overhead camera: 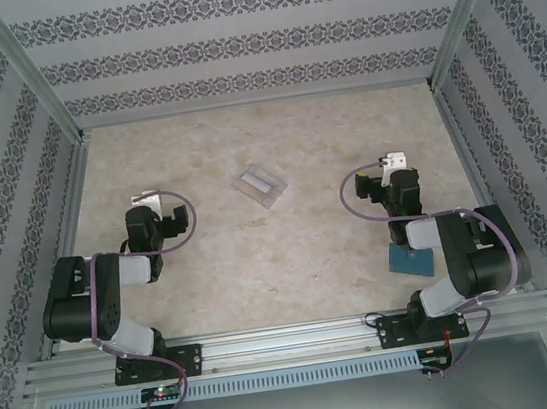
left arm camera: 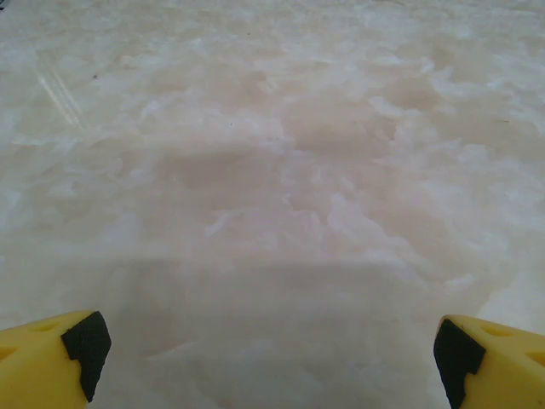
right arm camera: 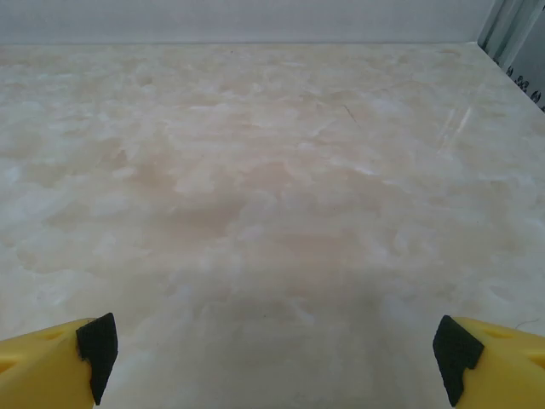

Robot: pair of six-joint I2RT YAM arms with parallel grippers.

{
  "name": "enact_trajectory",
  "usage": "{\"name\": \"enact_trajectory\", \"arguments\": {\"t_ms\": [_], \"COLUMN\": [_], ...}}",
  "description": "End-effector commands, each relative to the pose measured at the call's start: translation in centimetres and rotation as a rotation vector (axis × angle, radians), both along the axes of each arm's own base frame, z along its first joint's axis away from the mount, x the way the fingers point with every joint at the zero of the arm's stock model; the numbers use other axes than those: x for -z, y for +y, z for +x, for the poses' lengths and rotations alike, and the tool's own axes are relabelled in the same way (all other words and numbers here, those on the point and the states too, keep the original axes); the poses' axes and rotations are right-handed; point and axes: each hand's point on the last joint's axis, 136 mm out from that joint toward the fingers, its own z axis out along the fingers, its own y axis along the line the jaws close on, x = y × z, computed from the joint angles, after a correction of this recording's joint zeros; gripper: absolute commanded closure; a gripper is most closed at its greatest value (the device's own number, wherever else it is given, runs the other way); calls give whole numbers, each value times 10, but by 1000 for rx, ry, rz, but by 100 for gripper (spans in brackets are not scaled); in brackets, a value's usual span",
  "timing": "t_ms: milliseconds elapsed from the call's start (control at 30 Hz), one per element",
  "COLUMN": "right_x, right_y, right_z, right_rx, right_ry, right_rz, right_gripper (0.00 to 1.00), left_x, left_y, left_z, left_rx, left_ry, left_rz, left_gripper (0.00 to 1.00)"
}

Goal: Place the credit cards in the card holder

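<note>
Patterned wallpaper lines three sides of a pale marbled tabletop [overhead camera: 291, 263], which is mostly bare. The card holder [overhead camera: 411, 261], a small teal square, lies flat near the front right, just beside the right arm and partly tucked under it. A clear plastic stand [overhead camera: 259, 186] sits near the middle, well apart from the holder. A pale band [overhead camera: 256, 181] inside it may be the credit cards, but they are too small to make out for certain. The left gripper [left arm camera: 271, 345] is released, its yellow fingers spread wide over bare tabletop with nothing between them. The right gripper [right arm camera: 274, 354] is released and empty too. Both hang short of the stand, one to each side of it. The cards are probably light, stiff, thin and slick, so a pinch on the flat faces would likely slip. Any edge standing proud of the stand looks like the best place to hold, with the fingers closing across the card's thickness. The holder is likely light and soft, so it could skid or fold when a card is pushed in. One gripper may have to hold it by an outer edge while the other feeds the card into its lining.
</note>
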Motion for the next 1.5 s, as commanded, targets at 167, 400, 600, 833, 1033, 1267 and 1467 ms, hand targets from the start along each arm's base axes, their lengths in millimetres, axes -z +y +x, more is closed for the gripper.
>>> {"name": "enact_trajectory", "arguments": {"t_ms": [167,400,600,833,1033,1267,1467], "right_x": [-18,-17,-18,-21,-72,-71,-18], "right_y": [1,2,-7,-14,-58,-57,-42], "right_z": [11,11,10,10,-16,-90,-168], "right_rx": [-27,-38,15,51,345,632,869], "right_ry": [-69,-64,-69,-78,-18,238,442], "right_rz": [-13,-4,3,8,85,477,719], "right_gripper": [2,2,2,2,2,2,2], "left_x": [-18,-18,-18,-17,-57,-121,-118], "left_y": [-1,-1,-1,-1,49,47,-30], "left_z": [13,13,13,13,-11,-58,-64], "left_rx": [23,24,23,23,-302,-466,-108], "left_ry": [-76,-76,-76,-74,-95,-81,36], "left_rz": [12,10,10,10,17,-319,-577], "left_gripper": [1,1,1,1,1,1,1]}}
